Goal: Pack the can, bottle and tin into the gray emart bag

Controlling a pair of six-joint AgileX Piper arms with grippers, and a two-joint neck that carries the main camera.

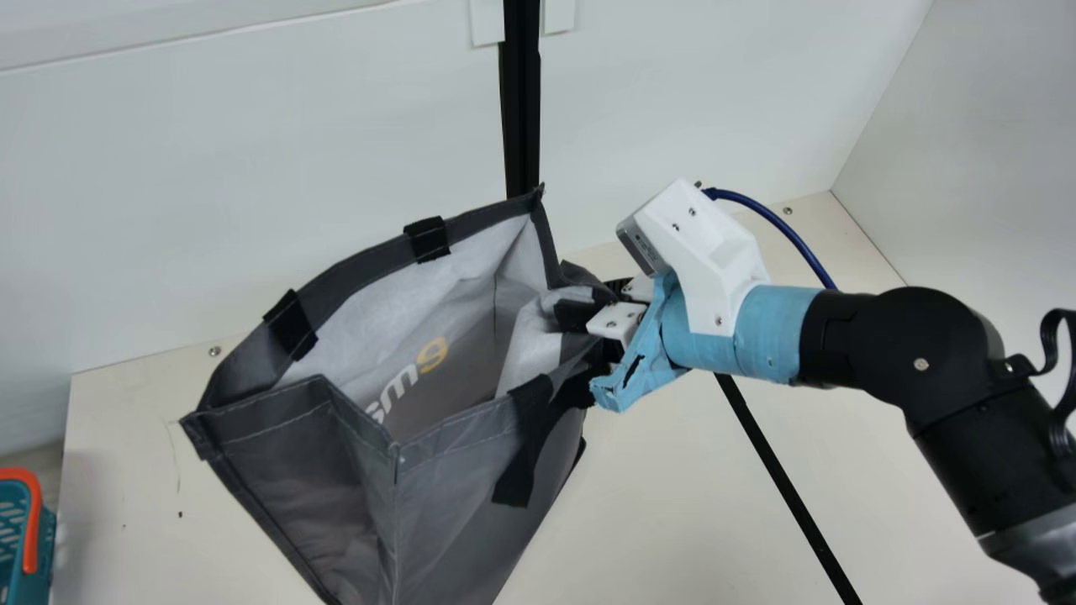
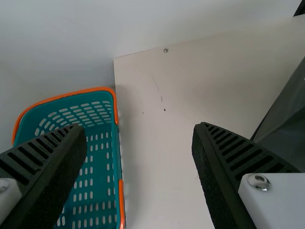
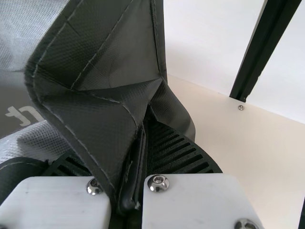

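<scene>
The gray bag [image 1: 471, 479] stands on the table with its mouth spread wide, its pale lining and some print showing inside. At its right rim my right gripper [image 1: 607, 336] is closed on the gathered fabric. In the right wrist view, a fold of the gray bag [image 3: 114, 67] is pinched between the ribbed fingers of my right gripper [image 3: 136, 162]. The left wrist view has my left gripper [image 2: 138, 157] open with nothing between its fingers, and a side of the gray bag [image 2: 286, 129] lies beyond one finger.
A teal basket [image 2: 102, 143] with an orange rim stands beside the table's [image 2: 167, 157] left edge. A white wall [image 1: 252, 168] with a black post [image 1: 521, 109] rises behind the bag.
</scene>
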